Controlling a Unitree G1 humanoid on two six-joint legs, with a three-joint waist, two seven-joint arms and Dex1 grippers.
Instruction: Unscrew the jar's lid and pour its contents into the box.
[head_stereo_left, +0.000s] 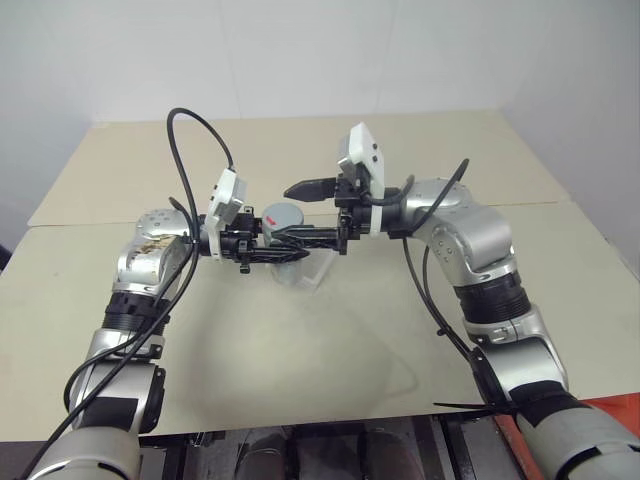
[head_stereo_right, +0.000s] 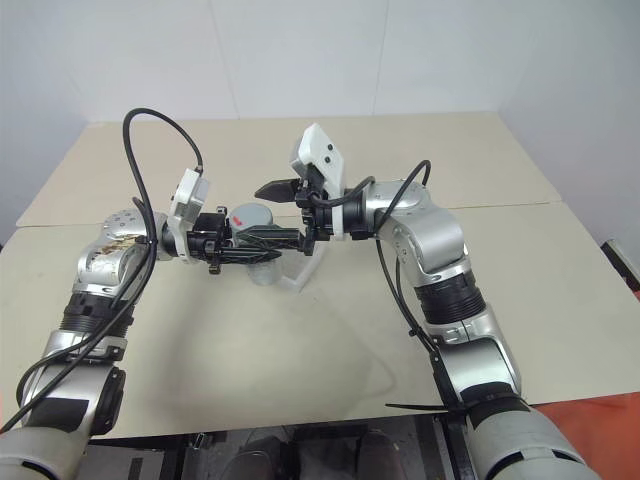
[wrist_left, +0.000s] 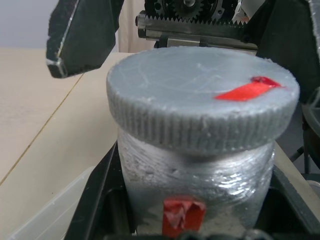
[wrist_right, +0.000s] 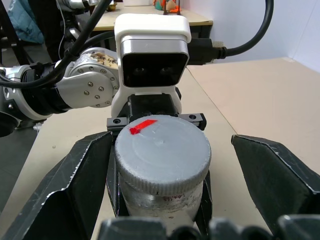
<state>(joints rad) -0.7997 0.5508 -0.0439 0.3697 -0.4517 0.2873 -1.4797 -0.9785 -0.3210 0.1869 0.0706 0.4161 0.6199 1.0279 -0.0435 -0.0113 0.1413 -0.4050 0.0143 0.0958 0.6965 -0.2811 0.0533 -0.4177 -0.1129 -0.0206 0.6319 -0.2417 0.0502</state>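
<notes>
Head views: above the beige counter (head_stereo_left: 300, 340) the two arms meet at mid-height. The left pincer (head_stereo_left: 262, 243) points toward the right arm and is pinching the jar (head_stereo_left: 283, 240) by its body, holding it upright above the clear box (head_stereo_left: 310, 270), which rests on the counter just beneath. The grey lid (head_stereo_left: 284, 214) sits on the jar, a red mark on top. The right pincer (head_stereo_left: 318, 213) faces the left one with its fingers spread wide, one finger behind the lid and one in front, neither pressing it.

Left wrist view: the jar (wrist_left: 195, 192) sits between this pincer's black fingers, the ribbed lid (wrist_left: 200, 105) screwed on, a red stripe low on the body. A corner of the box (wrist_left: 47, 212) shows below.

Right wrist view: the lid (wrist_right: 162, 155) stands midway between the spread black fingers (wrist_right: 75, 180), clear of both
</notes>
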